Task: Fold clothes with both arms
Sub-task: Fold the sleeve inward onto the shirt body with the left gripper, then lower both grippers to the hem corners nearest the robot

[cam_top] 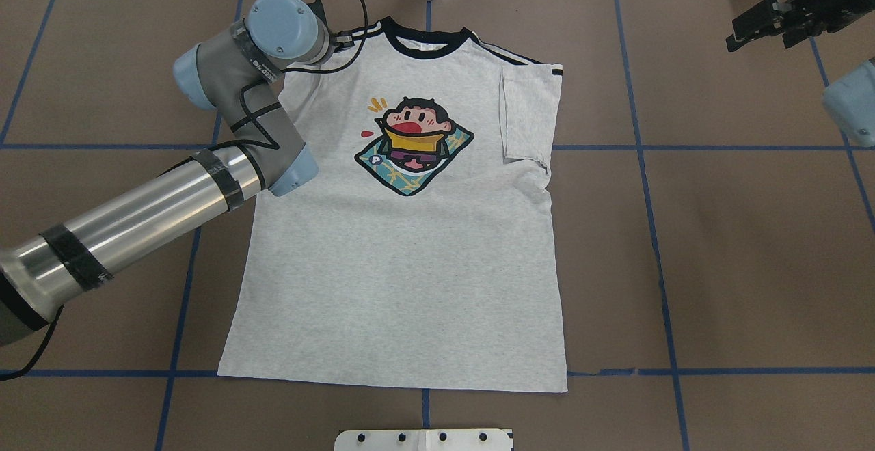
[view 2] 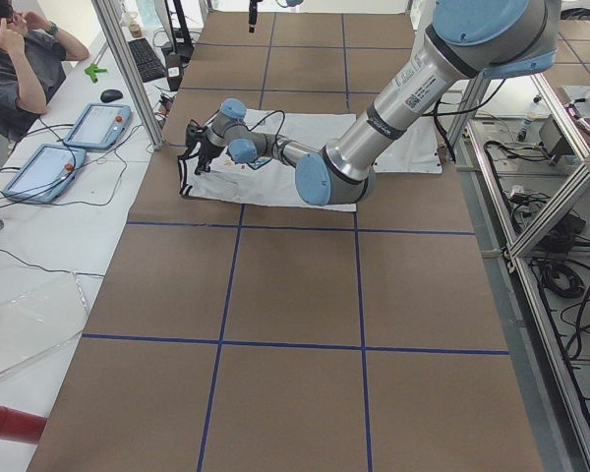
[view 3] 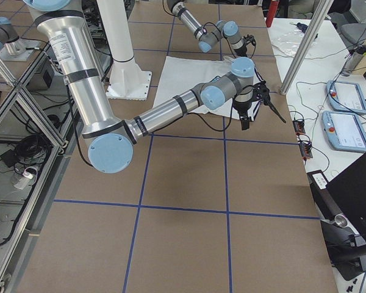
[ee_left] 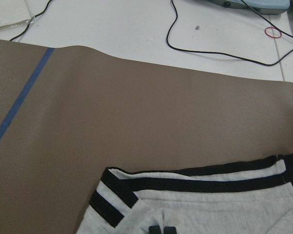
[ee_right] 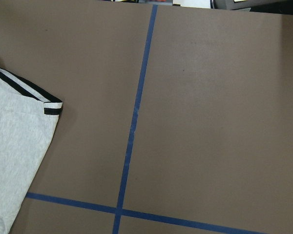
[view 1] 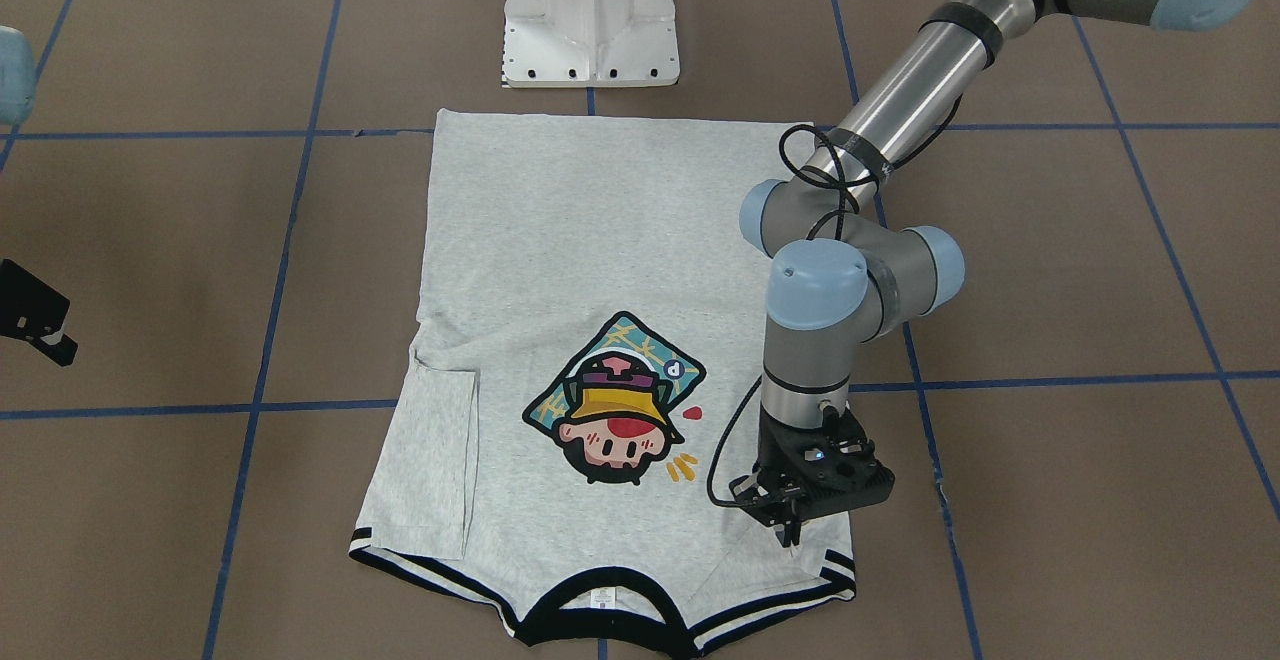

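Observation:
The light grey T-shirt (cam_top: 403,266) lies flat and face up, cartoon print (view 1: 612,408) showing, black collar (cam_top: 427,44) toward the far edge. The sleeve on the robot's right (cam_top: 525,113) is folded in over the body. My left gripper (view 1: 790,538) points down onto the striped shoulder on the other side. In the left wrist view its fingertips (ee_left: 162,229) sit close together on a small ridge of grey cloth. My right gripper (cam_top: 742,34) hangs open in the air beyond the shirt's right side, holding nothing.
The white pedestal base (view 1: 590,20) stands just behind the shirt's hem. Blue tape lines (ee_right: 134,122) grid the brown table. A white side bench with cables (ee_left: 136,24) runs past the collar edge. A person (view 2: 20,59) sits there by two tablets (view 2: 93,123).

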